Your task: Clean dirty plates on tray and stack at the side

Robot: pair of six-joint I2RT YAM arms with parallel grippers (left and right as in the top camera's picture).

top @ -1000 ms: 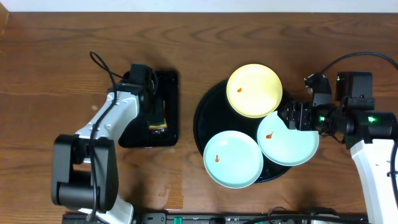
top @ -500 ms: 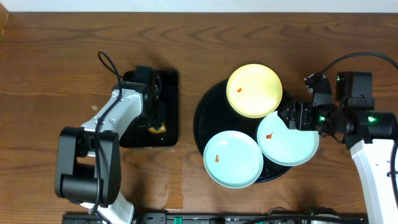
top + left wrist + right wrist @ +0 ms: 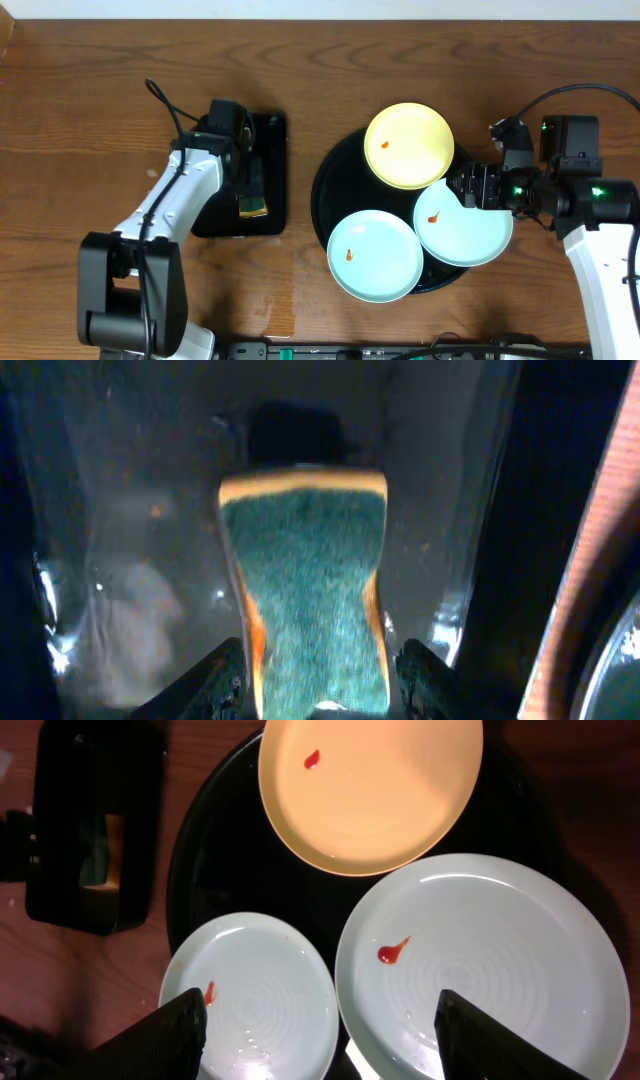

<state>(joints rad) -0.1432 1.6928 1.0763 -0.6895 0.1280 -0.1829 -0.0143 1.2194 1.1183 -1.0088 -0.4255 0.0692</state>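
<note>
Three plates lie on the round black tray: a pale yellow plate at the back, a mint plate at the front and a mint plate on the right. Each carries a small orange-red smear. My right gripper hovers open above the two mint plates, nothing between its fingers. My left gripper is down in the small rectangular black tray, its fingers open on either side of a green-and-yellow sponge, which is narrow in the middle.
Bare wood-grain tabletop stretches left of the rectangular tray and along the back. A strip of wood separates the two trays. The right mint plate overhangs the round tray's rim toward my right arm.
The left arm shifted over the rectangular tray and came back; the sponge looked squashed small half a second ago and now shows longer. The right arm and plates have not moved.
</note>
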